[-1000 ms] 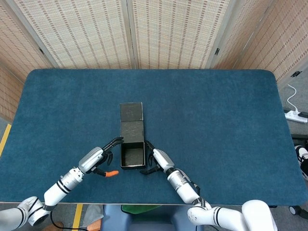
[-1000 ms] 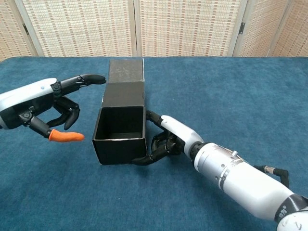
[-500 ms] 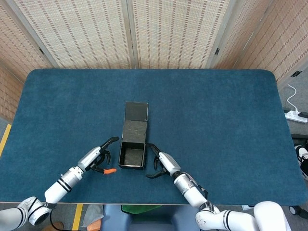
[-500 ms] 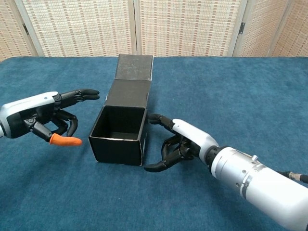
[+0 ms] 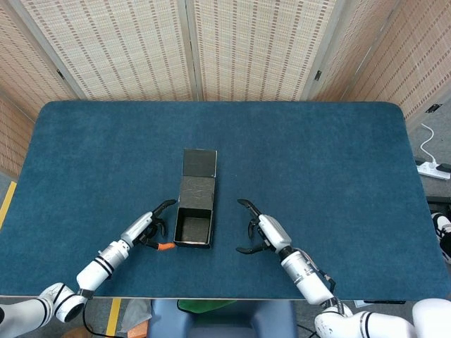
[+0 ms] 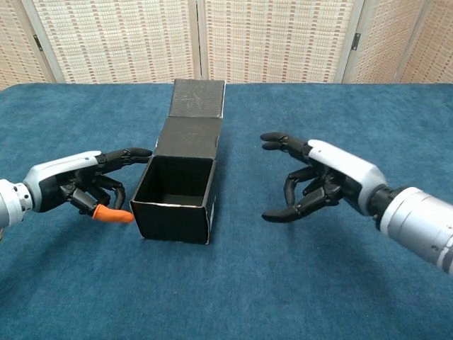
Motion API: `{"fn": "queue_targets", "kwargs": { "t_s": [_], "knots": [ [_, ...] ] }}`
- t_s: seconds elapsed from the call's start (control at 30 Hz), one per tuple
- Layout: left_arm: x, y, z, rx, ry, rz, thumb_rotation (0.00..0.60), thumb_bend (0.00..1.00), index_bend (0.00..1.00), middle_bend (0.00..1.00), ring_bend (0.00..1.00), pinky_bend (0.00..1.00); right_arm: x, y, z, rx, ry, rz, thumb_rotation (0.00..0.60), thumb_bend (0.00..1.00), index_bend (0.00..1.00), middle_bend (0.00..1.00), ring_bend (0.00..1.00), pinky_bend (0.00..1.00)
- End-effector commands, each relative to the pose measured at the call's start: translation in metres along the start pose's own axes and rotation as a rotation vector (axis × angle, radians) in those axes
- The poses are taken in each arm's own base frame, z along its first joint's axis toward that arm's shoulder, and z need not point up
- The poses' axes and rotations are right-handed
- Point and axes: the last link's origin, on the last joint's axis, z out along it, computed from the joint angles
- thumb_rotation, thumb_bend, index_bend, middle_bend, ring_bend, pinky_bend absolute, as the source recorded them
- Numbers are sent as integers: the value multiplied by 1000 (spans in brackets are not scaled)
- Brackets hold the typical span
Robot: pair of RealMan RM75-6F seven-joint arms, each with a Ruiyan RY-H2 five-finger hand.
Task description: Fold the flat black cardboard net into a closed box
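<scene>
Box (image 6: pixel 175 198) lid open, orange thumb tip (image 6: pixel 113 214) visible

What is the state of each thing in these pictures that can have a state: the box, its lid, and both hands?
black cardboard box: walls folded up, top open, nothing visible inside
lid flap: unfolded, folded back from the box's back rim
left hand: holds nothing, fingers apart, close to the box's left wall
right hand: holds nothing, fingers spread and curved, clearly apart from the box
</scene>
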Motion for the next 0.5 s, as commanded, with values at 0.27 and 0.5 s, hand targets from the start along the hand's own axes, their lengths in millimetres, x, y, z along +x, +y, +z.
{"fn": "queue_targets", "kwargs": {
  "t_s": [0.27,0.5],
  "knots": [
    [-11,3,7,10,-54,-43,600,209,0,0,608,889,36,-19,-2,57,100,41,600,37,0,58,590,1000],
    [-16,7,16,4,-59,-53,600,208,0,0,608,890,42,-26,1,70,124,54,600,37,0,66,591,1000]
  ]
}}
